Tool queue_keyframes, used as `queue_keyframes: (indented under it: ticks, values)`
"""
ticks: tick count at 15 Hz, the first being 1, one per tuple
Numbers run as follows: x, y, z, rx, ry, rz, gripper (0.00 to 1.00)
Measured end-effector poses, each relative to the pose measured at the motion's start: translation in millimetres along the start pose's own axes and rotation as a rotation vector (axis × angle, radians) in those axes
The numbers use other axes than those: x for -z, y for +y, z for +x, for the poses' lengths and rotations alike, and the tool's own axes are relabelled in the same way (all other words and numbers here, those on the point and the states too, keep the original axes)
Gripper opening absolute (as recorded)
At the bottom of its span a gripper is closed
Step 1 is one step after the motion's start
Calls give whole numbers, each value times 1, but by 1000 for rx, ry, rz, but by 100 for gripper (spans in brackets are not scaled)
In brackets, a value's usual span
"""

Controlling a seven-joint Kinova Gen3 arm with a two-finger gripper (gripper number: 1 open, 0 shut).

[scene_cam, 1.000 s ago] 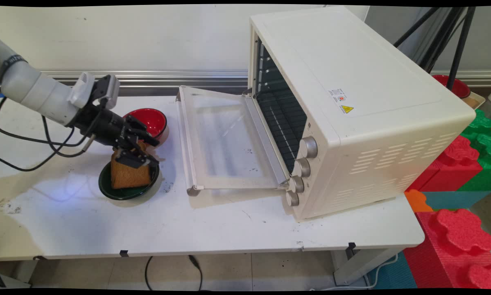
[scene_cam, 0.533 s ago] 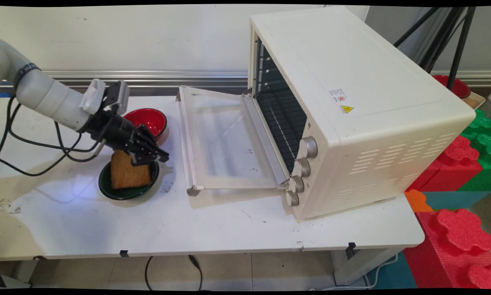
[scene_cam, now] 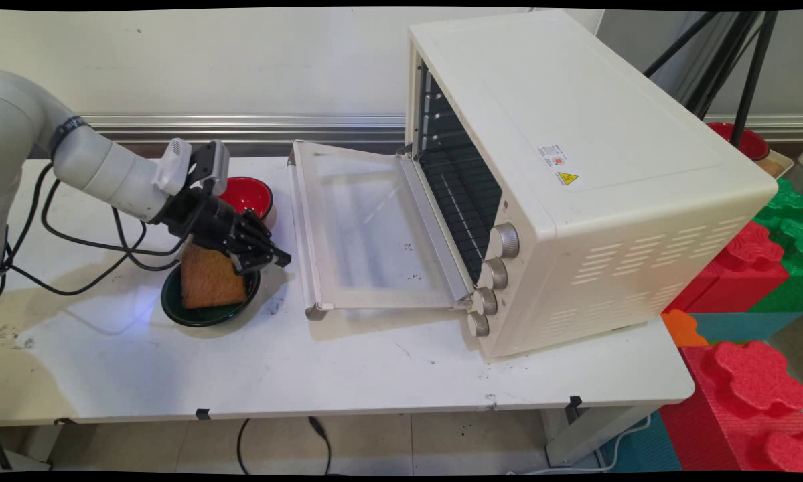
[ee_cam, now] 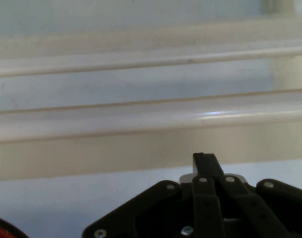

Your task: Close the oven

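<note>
Hand, shut and empty, has left the toast, nearing the oven door.

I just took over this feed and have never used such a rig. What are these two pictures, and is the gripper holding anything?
The wide picture looks down at a white table. A white robot arm ends in a black gripper, shut and empty. It hangs over a slice of toast standing in a dark green bowl; a red bowl sits behind. Right of them stands a cream toaster oven, its glass door folded down open. The other picture comes from a camera on the hand, looking past the gripper at that door's edge.
</note>
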Motion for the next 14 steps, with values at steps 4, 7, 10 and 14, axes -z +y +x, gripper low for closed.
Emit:
queue_keyframes:
  ticks: [4,7,10,14]
  values:
    - [-8,0,1,11,16,10,0]
    - [-11,0,3,13,32,17,0]
    - [-14,-1,6,11,54,29,0]
    - [-9,-4,11,6,86,50,0]
